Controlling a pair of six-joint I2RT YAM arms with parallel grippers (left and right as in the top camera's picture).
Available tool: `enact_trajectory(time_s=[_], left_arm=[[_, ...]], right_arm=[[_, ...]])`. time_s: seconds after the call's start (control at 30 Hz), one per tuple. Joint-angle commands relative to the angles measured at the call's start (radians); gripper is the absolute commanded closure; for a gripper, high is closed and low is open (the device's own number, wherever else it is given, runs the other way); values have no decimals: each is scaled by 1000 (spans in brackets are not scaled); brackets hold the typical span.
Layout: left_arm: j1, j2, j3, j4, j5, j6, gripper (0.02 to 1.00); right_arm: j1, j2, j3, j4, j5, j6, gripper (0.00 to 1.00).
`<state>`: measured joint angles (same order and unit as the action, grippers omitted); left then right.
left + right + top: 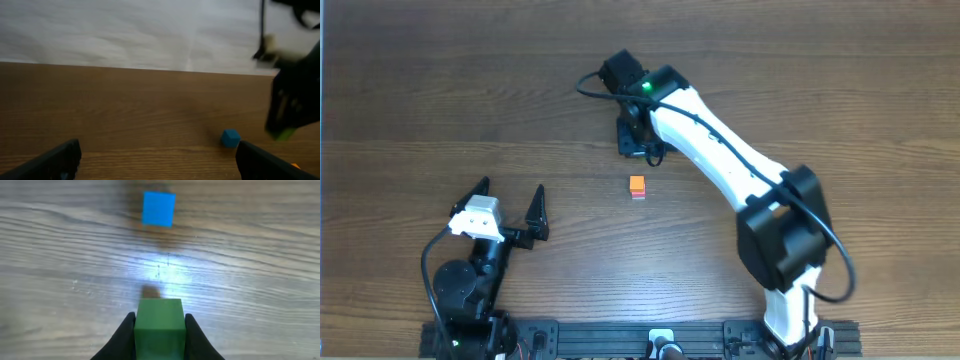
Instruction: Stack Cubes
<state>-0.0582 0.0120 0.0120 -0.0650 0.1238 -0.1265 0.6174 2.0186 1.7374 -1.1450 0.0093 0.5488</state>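
Nearest the bases, the left tool is released, its dark tapered fingers spread wide over the wood-grain surface. At its 3 o'clock, well apart, an orange cube rests on the surface, with a reddish edge showing beneath it. At 12 o'clock from that cube, the right tool clamps a matte green cube by two opposite faces. Farther on lies a smooth blue cube, apart from the green one.

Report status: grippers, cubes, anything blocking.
Left gripper open, away from cubes. Right gripper shut on green cube, short of blue cube. Orange cube apart; nothing between green and blue.
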Motion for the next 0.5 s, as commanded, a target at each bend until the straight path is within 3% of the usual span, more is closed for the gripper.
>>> enact_trajectory(time_s=[0.03, 0.23, 0.5], left_arm=[[-5, -5, -6, 0, -2, 14, 18], [-5, -5, -6, 0, -2, 14, 18], [-5, -5, -6, 0, -2, 14, 18]], right_arm=[[34, -104, 25, -55, 38, 18, 991], [73, -135, 23, -132, 62, 57, 989], [113, -135, -94, -64, 7, 88, 991]])
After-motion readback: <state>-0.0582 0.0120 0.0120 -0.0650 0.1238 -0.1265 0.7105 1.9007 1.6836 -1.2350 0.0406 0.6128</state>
